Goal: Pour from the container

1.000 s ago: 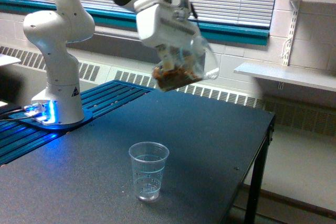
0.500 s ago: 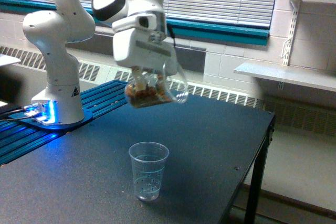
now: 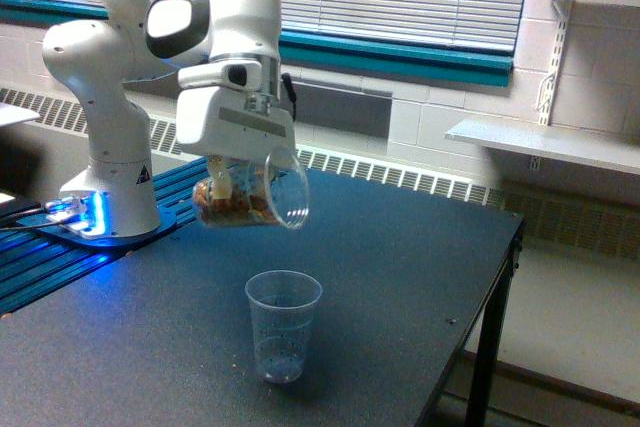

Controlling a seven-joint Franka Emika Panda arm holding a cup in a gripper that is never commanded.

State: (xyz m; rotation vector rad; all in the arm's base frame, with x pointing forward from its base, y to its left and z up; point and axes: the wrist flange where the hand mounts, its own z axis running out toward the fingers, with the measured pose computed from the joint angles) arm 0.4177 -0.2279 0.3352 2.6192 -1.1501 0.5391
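Gripper (image 3: pixel 238 179) clamped on the jar (image 3: pixel 252 192), fingers closed vs its sides. Jar tipped nearly sideways, mouth toward the exterior view's right, nuts (image 3: pixel 228 208) lying along its low side. It hangs above and a bit left of the cup (image 3: pixel 283 325), not touching. Cup upright on the table (image 3: pixel 420 247).

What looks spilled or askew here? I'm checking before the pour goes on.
Nothing spilled. The clear cylindrical plastic jar of brown pieces, held in the gripper, is tipped on its side above the upright small clear plastic cup; that tilt fits pouring. The dark table shows no scattered pieces.
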